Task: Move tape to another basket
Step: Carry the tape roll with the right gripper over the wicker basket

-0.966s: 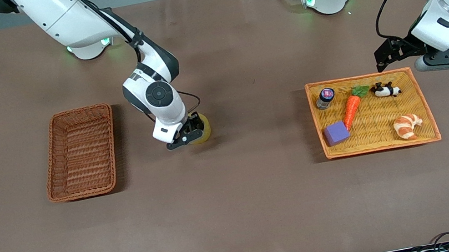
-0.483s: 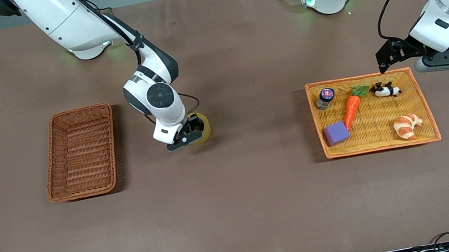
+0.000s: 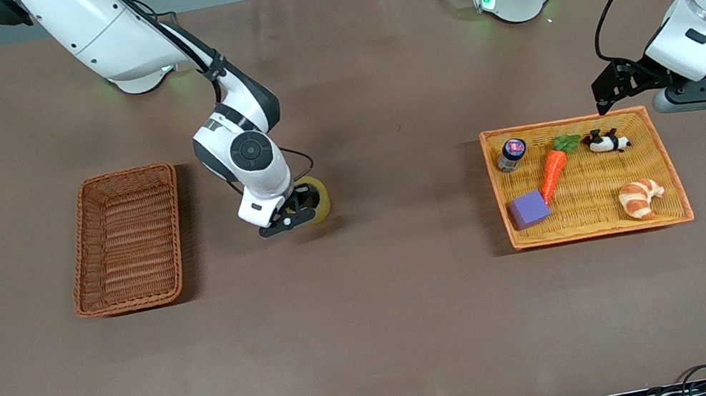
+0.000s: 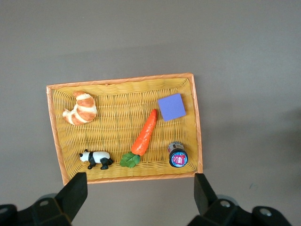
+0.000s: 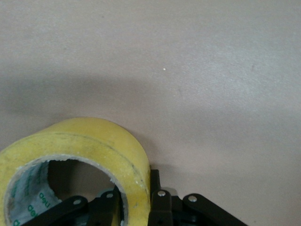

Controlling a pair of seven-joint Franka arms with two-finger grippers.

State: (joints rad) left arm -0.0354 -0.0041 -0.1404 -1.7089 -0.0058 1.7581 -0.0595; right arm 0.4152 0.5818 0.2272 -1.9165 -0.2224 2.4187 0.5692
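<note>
Tape [image 3: 317, 198]: on the table [image 3: 418, 317] between basket [image 3: 126, 239] and yellow tray [image 3: 671, 171], nearer the basket. Right gripper [image 3: 295, 214]: clamped across one wall of the roll. Left gripper [image 3: 682, 88]: jaws spread, empty, waiting above the tray's edge.
Risk: thin one-wall pinch; roll may swing or slip on lifting, and land short of the basket.

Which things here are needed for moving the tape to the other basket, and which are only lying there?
Needed: tape, clamped through its wall by the shut right gripper; brown basket, at the right arm's end.

Only lying there: yellow tray with carrot, croissant, purple block, panda, small jar. The open left gripper waits over the tray's edge.
</note>
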